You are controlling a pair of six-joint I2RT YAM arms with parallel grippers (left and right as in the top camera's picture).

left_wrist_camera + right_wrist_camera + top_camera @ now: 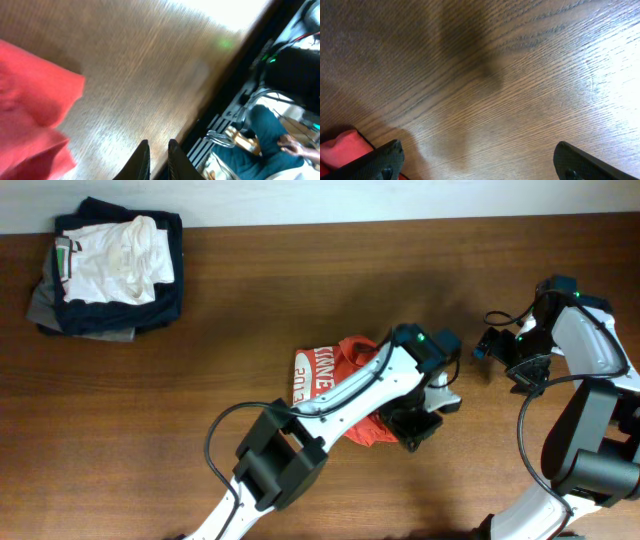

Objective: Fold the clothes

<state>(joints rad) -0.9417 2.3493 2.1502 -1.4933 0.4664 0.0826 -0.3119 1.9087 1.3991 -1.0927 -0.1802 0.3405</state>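
T-shirt: orange-red cotton T-shirt (356, 352) w/ white printed lettering is lying bunched up around the ctr of the worktop, a bit toward the near edge. The lettered panel is facing up on the shirt's left side.
Shirt cover: black-and-white L arm (350, 385) is crossing diagonally over the shirt and hiding its middle. Red cloth is showing on both sides of the arm.
L gripper (415, 426): is hanging at the shirt's right side, toward the near edge.
L pincer state: fingers (142, 162) are standing nearly together w/ only a thin slit btw them. No cloth is showing in that slit in the wrist view. The red fabric is lying off to the left of that view, apart from the tips.
R gripper (490, 348): is hovering over bare wood to the right of the shirt, not touching it.
R pincer state: jaws are spreading wide and holding nothing. A corner of red cloth is showing just beside one finger in its wrist view.
Other clothes: stack of folded white, navy and grey garments (110, 265) is sitting at the far-left corner, well apart from the shirt.
Surface: brown wood-grain worktop (250, 310) is carrying everything.
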